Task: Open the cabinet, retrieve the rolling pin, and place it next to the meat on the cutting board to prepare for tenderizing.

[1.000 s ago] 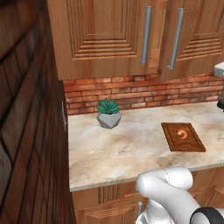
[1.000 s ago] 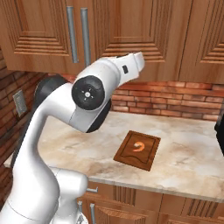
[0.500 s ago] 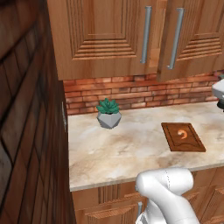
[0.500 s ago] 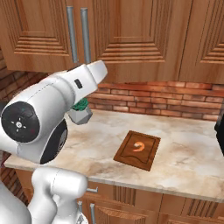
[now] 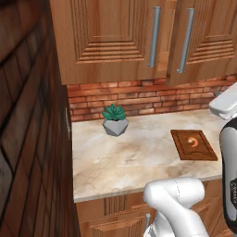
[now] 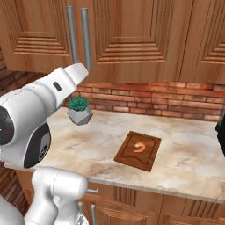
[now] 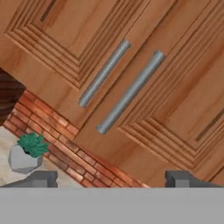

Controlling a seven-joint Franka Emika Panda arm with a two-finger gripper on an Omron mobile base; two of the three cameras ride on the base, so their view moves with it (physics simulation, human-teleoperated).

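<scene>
pincer (image 7: 111, 178): released, its two dark finger tips (image 7: 40, 178) standing wide apart at the bottom of the hand view with nothing between them; it touches nothing and is aimed at the meeting of two cabinet doors.
bar handles (image 7: 129, 93): two long grey metal bars lying side by side and slanted in the hand view, one on each door, straight ahead of the pincer and apart from it.
cabinet (image 5: 120, 41): warm-brown wooden wall unit with stepped raised-panel doors, the left one shut, the right one slightly ajar; it hangs above the counter and the brick strip.
arm (image 6: 41, 105): white, rising from the lower left of the right base view, its upper link slanting up toward the lower edge of the cabinet doors.
brick wall (image 6: 145, 96): red-brown band between the cabinet's underside and the counter.
potted plant (image 5: 115, 120): green succulent in a faceted grey pot, standing on the counter near the brick wall, well apart from the board.
counter (image 5: 134, 159): pale marbled beige top, with wooden drawer fronts below it.
cutting board (image 6: 128, 157): dark reddish-brown rectangle with a grooved border, lying flat on the counter to the right of the plant.
meat (image 6: 140, 146): small curved orange-pink piece lying on the board, near its middle.
rolling pin: cannot tell where it is.
</scene>
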